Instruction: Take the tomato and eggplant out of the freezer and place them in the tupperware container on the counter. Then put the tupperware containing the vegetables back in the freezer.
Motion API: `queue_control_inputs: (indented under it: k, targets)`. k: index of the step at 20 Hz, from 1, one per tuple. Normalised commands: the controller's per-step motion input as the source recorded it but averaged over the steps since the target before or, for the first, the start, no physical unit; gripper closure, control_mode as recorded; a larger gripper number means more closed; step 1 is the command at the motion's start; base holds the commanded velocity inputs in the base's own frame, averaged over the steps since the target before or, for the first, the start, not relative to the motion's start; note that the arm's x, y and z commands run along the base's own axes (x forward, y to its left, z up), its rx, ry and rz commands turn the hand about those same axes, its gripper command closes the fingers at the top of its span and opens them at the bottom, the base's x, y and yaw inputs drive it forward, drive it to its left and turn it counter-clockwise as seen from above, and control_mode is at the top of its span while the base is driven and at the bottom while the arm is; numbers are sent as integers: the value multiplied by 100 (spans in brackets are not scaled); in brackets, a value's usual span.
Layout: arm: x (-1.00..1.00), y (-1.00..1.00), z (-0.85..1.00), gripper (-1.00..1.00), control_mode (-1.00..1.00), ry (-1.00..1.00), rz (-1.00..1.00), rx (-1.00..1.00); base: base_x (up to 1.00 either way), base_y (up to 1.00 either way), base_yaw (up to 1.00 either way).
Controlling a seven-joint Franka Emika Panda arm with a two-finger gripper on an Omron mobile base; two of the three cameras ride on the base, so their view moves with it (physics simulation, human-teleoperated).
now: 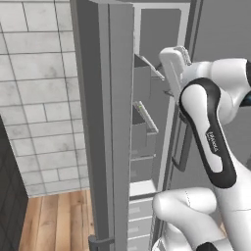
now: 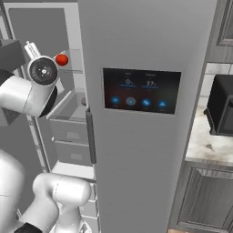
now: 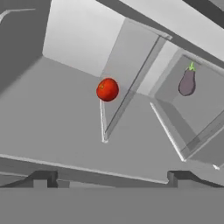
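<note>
Your hand (image 3: 112,177) wide, empty, short of tomato (image 3: 107,89); eggplant (image 3: 187,82) right. Off-centre close could roll tomato away on shelf (image 3: 52,109).

Tall grey refrigerator unit, the freezer (image 2: 145,150), stands left of the white marbled stone counter (image 2: 202,141), on which a black box-shaped microwave (image 2: 223,111) sits. Its left door (image 1: 105,122) hangs open, carrying door bins (image 1: 144,130) on its inner side. Inside, the small glossy red round tomato (image 3: 107,89) rests on a shelf (image 3: 65,109); the small purple-grey oblong eggplant (image 3: 187,81) lies in a bin (image 3: 192,109) in the neighbouring compartment, well apart from the tomato.
</note>
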Motion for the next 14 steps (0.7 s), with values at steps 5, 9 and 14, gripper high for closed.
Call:
queue_control_inputs:
  k: [5, 9, 14]
  targets:
    - [71, 0, 0, -100, -100, 4, 0, 5, 0, 0, 0]
    - [68, 5, 0, -100, -100, 7, 0, 0, 0, 0, 0]
    - [60, 14, 0, -100, -100, 5, 0, 0, 0, 0, 0]
